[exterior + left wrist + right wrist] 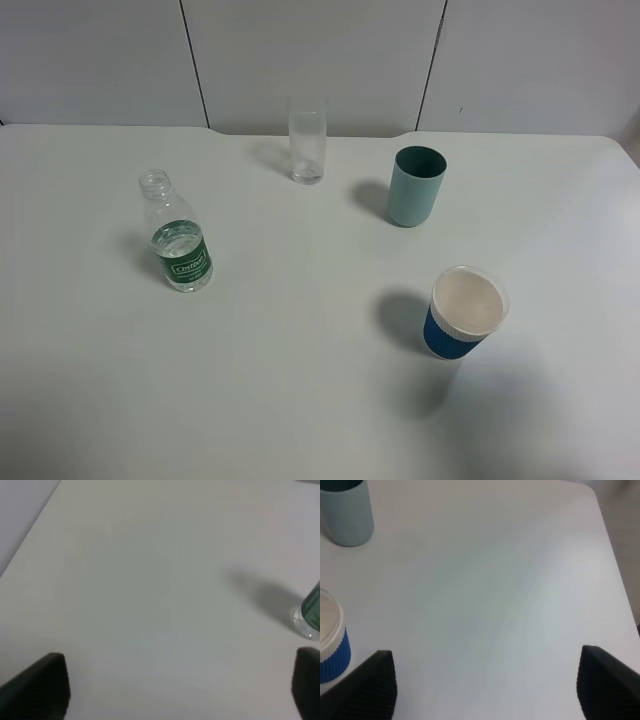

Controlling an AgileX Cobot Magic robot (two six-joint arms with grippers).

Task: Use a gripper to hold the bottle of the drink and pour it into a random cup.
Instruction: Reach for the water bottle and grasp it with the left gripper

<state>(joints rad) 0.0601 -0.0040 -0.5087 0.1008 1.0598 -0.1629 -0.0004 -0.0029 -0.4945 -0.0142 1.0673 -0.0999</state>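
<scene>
The bottle (178, 235) is standing upright on the left part of the white surface (300, 400). It is capless, with clear liquid reaching about to the top of its green label. The tall clear glass (307, 145) is standing toward the far edge, near the middle, well apart from the bottle. The teal cup (415, 186) is standing to the right of the glass, and the blue-sleeved paper cup (466, 312) is sitting nearer, on the right.

The left end effector (178, 657) is hanging over bare surface with its dark jaws spread wide, gripping nothing. Only the bottle's lower part is showing at the edge of its wrist view, outside the gap between the jaws. The right end effector (485, 652) is also standing wide and holding nothing, with the paper cup just beside one jaw and the teal cup farther off.
</scene>
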